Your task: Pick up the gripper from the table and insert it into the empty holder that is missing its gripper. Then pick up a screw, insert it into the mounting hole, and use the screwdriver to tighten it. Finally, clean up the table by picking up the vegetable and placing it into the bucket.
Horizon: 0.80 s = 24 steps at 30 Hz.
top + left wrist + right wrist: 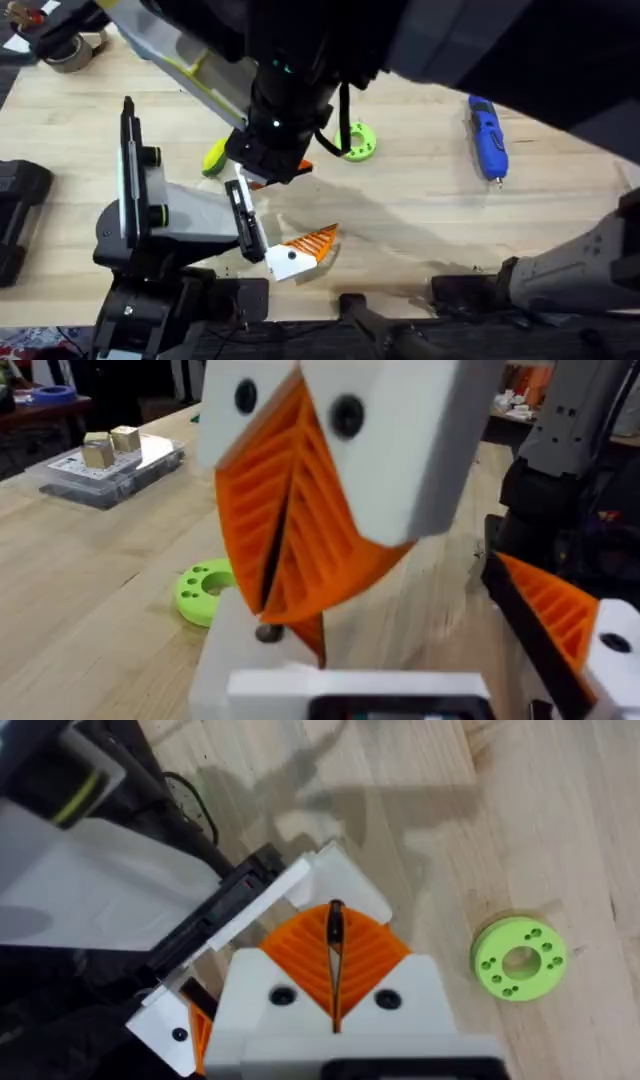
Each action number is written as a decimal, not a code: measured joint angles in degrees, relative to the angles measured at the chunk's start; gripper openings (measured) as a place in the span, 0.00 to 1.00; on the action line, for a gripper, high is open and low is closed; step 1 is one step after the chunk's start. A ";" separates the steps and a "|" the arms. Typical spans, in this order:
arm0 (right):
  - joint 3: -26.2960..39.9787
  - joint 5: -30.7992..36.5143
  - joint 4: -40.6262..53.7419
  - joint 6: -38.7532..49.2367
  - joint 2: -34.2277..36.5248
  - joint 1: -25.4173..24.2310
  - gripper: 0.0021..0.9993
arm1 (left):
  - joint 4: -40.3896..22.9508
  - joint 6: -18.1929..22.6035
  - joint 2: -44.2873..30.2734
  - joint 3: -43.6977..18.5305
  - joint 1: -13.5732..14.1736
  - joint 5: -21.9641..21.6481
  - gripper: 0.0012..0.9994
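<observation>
The holder (165, 205) at the left is the left claw, held above the pale wooden tabletop. One of its fingers sits at the holder's near end, on its black-and-white rail, orange tip pointing away from it. The right claw (270, 165) hangs just beyond that finger, over the rail. Its orange pads (365, 955) are pressed together on what looks like a thin dark screw (335, 923). The left claw (350, 695) is wide open. The vegetable (213, 157) lies just left of the right claw, and a green disc (357, 143) lies near its right. The screwdriver (487, 135) rests well apart, far right. A clear box (105, 475) bears two tan cubes (97, 452).
</observation>
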State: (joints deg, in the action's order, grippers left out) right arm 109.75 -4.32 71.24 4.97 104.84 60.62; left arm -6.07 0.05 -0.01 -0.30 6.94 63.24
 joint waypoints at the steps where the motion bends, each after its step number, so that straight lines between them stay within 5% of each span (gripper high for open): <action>1: 0.00 0.01 0.00 0.00 -0.01 0.00 0.00 | 0.00 0.00 0.00 0.00 0.00 0.00 0.99; 24: 0.36 0.02 -0.04 0.00 1.45 0.04 0.00 | -0.07 -0.50 -0.04 0.00 0.00 -0.04 0.99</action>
State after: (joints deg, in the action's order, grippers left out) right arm 110.12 -4.29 71.20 4.97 106.29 60.66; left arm -6.13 -0.45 -0.05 -0.30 6.94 63.20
